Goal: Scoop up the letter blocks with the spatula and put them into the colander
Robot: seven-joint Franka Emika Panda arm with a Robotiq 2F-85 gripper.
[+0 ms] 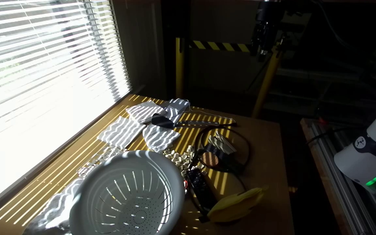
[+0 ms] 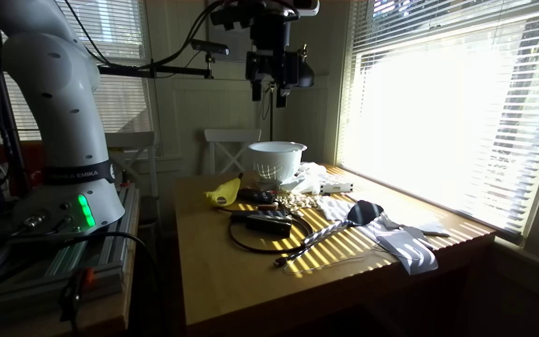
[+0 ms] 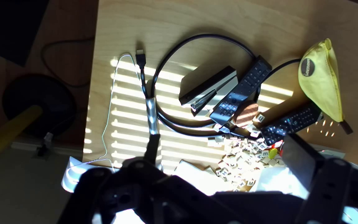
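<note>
The colander (image 1: 139,209), a large white slotted bowl, stands upright on the table; it also shows in an exterior view (image 2: 276,161) and looks empty. The letter blocks (image 3: 244,155) lie in a loose pile beside it, also visible in both exterior views (image 1: 181,160) (image 2: 297,201). The spatula, with a black head (image 2: 365,213) and a silvery handle (image 2: 328,232), lies on the table; its handle (image 3: 152,115) shows in the wrist view beside a finger, and its head is hidden there. My gripper (image 2: 269,97) is open and empty, well above the table.
A yellow banana-shaped pouch (image 3: 318,74), two black remotes (image 3: 241,90) (image 3: 291,124), a stapler (image 3: 208,90), a brown disc (image 3: 245,114) and a looped black cable (image 3: 204,35) surround the pile. Pale sheets (image 1: 122,132) lie by the spatula head. A window with blinds (image 2: 438,117) borders the table.
</note>
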